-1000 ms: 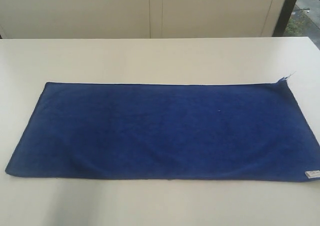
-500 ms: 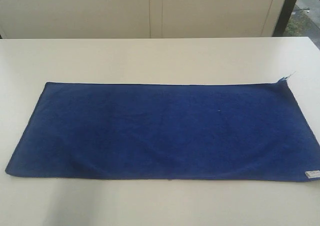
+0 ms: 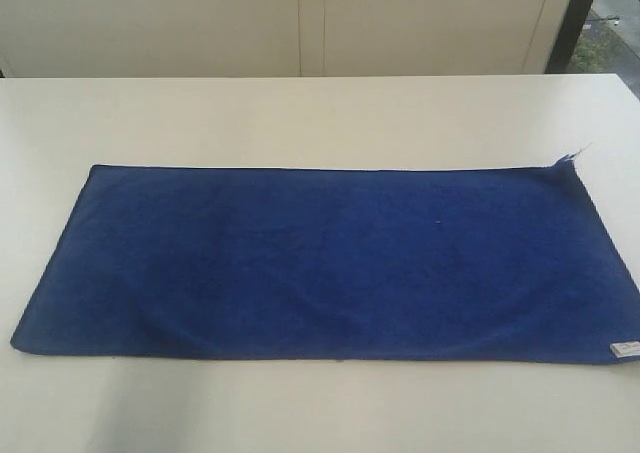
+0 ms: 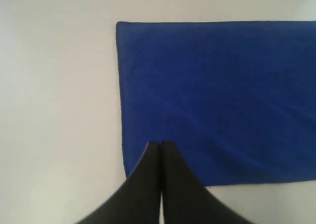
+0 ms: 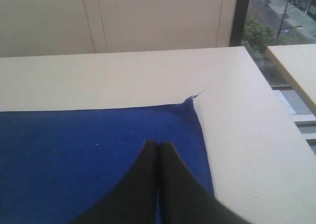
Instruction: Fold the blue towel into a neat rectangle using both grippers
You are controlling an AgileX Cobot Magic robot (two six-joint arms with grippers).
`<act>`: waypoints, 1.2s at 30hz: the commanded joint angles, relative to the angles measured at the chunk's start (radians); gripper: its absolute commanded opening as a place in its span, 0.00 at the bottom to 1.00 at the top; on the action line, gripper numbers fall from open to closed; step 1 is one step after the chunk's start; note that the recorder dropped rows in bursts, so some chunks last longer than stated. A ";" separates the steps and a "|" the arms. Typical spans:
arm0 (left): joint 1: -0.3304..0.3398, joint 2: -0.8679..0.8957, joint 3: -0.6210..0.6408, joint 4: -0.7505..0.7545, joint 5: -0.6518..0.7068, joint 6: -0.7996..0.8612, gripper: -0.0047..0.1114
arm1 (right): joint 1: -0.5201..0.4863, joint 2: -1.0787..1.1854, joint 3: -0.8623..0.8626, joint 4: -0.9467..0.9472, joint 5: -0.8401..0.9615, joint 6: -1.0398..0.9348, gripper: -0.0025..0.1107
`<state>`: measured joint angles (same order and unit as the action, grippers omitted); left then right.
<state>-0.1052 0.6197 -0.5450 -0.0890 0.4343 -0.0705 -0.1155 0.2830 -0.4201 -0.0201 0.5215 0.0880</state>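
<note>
1. Soft, even daylight lights everything; the window shows bright.
2. The table washes out pale, and shadows barely show.
3. My left gripper and right gripper are blurred black shapes close to each lens.
4. The exterior view is slightly soft.

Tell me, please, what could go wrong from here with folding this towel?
1. Both the left gripper and right gripper are shut over the towel; coming down like that would likely push the cloth, not pinch it.
2. The towel lies flat on the table, so a grasp may slip off its edge.
3. The loose thread at one corner could snag.
</note>
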 commanded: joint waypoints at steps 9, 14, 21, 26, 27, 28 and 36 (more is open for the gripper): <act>-0.007 -0.009 0.009 -0.008 0.003 0.000 0.04 | 0.004 -0.004 0.004 -0.002 -0.003 -0.005 0.02; -0.007 -0.009 0.009 -0.008 0.003 0.000 0.04 | 0.004 -0.004 0.004 -0.002 -0.003 -0.005 0.02; -0.007 -0.009 0.009 -0.008 0.003 0.000 0.04 | 0.004 -0.004 0.004 -0.002 -0.003 -0.005 0.02; -0.007 -0.009 0.009 -0.008 0.003 0.000 0.04 | 0.004 -0.004 0.004 -0.002 -0.003 -0.005 0.02; -0.007 -0.009 0.009 -0.008 0.003 0.000 0.04 | 0.004 -0.004 0.004 -0.002 -0.003 -0.005 0.02; -0.007 -0.009 0.009 -0.008 0.003 0.000 0.04 | 0.004 -0.004 0.004 -0.002 -0.003 -0.005 0.02; -0.007 -0.009 0.009 -0.008 0.001 0.000 0.04 | 0.004 -0.004 0.004 0.003 -0.021 -0.005 0.02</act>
<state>-0.1052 0.6197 -0.5450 -0.0890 0.4343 -0.0689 -0.1155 0.2830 -0.4201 -0.0201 0.5195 0.0880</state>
